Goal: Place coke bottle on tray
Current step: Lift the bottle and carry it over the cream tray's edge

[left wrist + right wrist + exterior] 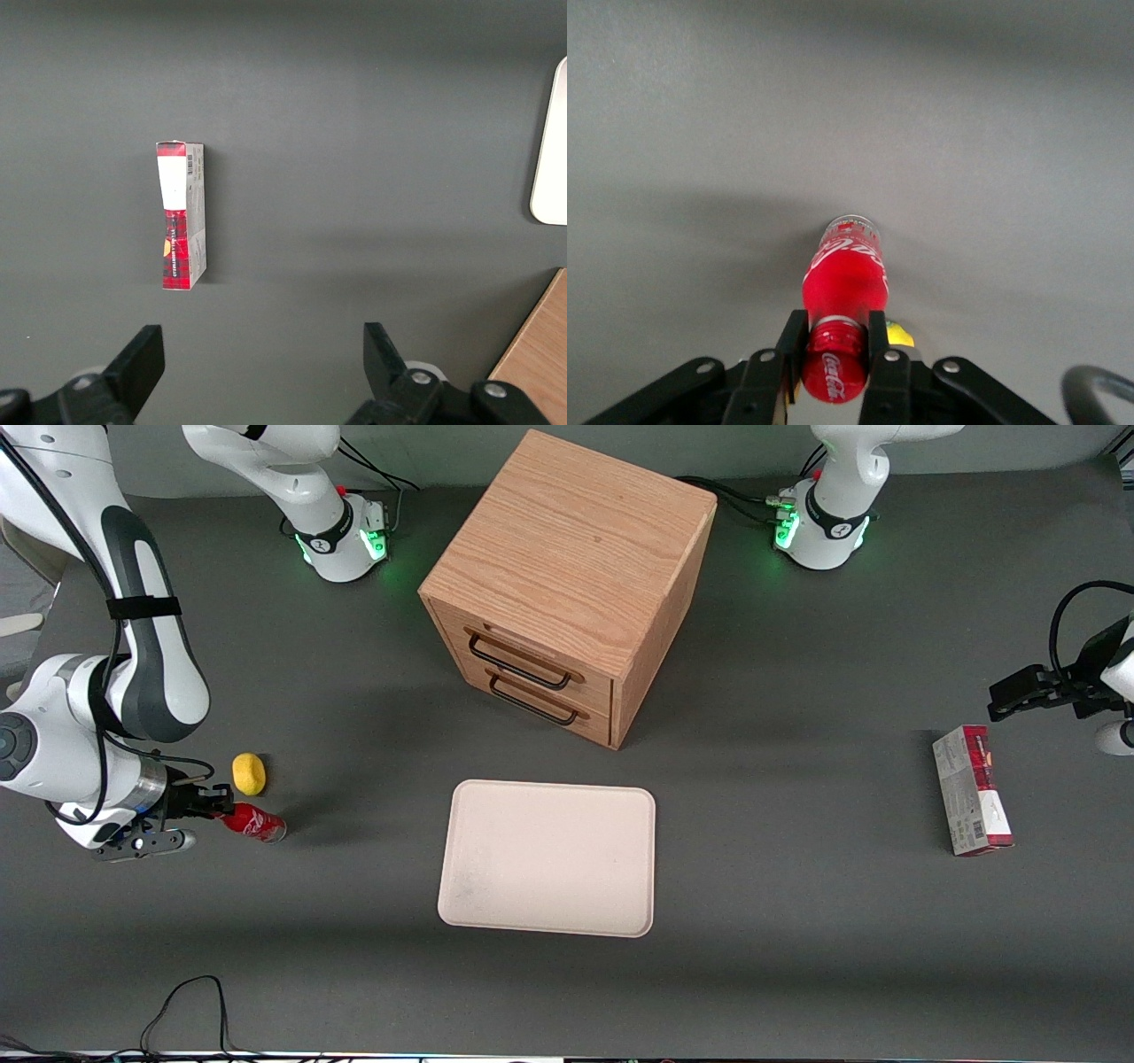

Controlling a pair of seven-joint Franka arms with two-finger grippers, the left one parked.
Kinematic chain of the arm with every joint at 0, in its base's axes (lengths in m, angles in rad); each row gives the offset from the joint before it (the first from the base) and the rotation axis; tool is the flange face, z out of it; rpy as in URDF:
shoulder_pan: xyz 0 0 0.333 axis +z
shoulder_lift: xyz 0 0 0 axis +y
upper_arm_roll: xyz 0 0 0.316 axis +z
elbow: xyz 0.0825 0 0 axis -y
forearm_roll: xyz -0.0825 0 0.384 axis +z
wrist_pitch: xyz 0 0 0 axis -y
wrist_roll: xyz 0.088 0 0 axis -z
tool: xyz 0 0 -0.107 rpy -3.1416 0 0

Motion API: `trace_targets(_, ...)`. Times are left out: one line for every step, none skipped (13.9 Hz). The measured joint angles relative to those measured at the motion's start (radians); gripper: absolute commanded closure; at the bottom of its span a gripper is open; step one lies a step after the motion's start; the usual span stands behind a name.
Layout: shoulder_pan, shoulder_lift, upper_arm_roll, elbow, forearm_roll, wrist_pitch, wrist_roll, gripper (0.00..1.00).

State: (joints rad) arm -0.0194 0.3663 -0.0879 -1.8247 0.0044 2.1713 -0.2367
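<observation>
The coke bottle (254,823) is small, red, with white script, and is upright at the working arm's end of the table, its clear base pointing down. My right gripper (219,809) is shut on its capped end. In the right wrist view the two black fingers (879,329) press either side of the bottle's neck (842,285), with the red cap (833,367) between them. I cannot tell whether the bottle rests on the table or is just above it. The cream-white tray (549,857) lies empty in front of the wooden cabinet, well apart from the bottle.
A yellow lemon-like lump (249,773) sits just beside the bottle, farther from the front camera. The wooden drawer cabinet (567,584) stands mid-table. A red-and-grey carton (971,789) lies toward the parked arm's end, also in the left wrist view (182,215).
</observation>
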Motion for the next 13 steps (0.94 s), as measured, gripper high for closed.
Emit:
trace_targets(0.001, 0.0, 0.0, 0.021, 0.0, -0.015, 0.005, 1.0)
trace_targets(0.002, 0.0, 0.0, 0.063, 0.0, -0.068, 0.011, 1.0)
trace_targets(0.004, 0.0, 0.001, 0.13, 0.0, -0.159, 0.015, 1.0)
trace_targets(0.006, 0.001, 0.001, 0.211, 0.0, -0.258, 0.02, 1.0)
trace_targets(0.007, 0.003, 0.003, 0.298, 0.0, -0.358, 0.033, 1.0)
trace_targets(0.008, 0.006, 0.004, 0.382, 0.0, -0.451, 0.054, 1.0)
trace_targets(0.009, 0.011, 0.006, 0.46, 0.0, -0.539, 0.071, 1.0)
trace_targets(0.01, 0.02, 0.008, 0.534, 0.0, -0.62, 0.08, 1.0)
trace_targets(0.014, 0.033, 0.01, 0.604, 0.0, -0.687, 0.084, 1.0)
trace_targets(0.017, 0.051, 0.012, 0.669, 0.0, -0.74, 0.088, 1.0)
trace_targets(0.021, 0.069, 0.013, 0.715, 0.0, -0.769, 0.091, 1.0)
trace_targets(0.027, 0.084, 0.014, 0.744, 0.0, -0.783, 0.093, 1.0)
trace_targets(0.035, 0.1, 0.014, 0.761, 0.0, -0.784, 0.107, 1.0)
